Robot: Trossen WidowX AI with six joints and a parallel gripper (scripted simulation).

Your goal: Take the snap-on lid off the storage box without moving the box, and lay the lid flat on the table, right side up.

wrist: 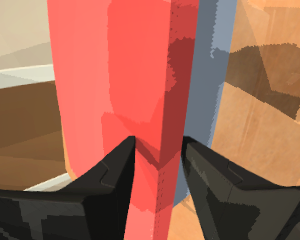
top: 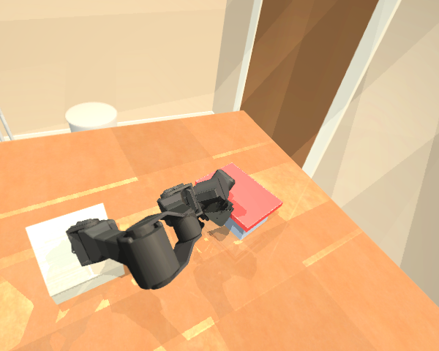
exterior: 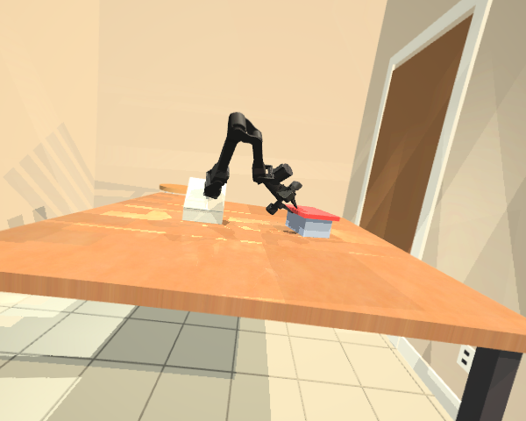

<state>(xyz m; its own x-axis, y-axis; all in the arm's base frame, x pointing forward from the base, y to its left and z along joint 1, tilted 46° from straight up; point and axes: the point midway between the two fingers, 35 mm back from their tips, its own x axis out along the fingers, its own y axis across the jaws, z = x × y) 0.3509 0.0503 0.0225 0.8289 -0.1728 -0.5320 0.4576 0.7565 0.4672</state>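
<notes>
The red lid [top: 255, 194] [exterior: 317, 213] [wrist: 135, 65] sits flat on top of the blue-grey storage box [top: 235, 229] [exterior: 317, 227] [wrist: 207, 90], its rim reaching out past the box walls. The box stands on the table. My gripper [top: 230, 205] [exterior: 292, 207] [wrist: 158, 142] is shut on the lid at its near edge, one finger over the red top and the other under the rim, beside the box wall. The gripper is tilted. In the top view the arm hides the lid's left corner and part of the box. No gap between lid and box can be made out.
The arm's base stands on a white block [top: 53, 260] [exterior: 202, 215] at the left of the table [top: 325, 302] [exterior: 254, 272]. The table's right edge runs beyond the box, towards a brown door [top: 303, 56] [exterior: 422, 136]. A white bin [top: 91, 115] stands behind the table.
</notes>
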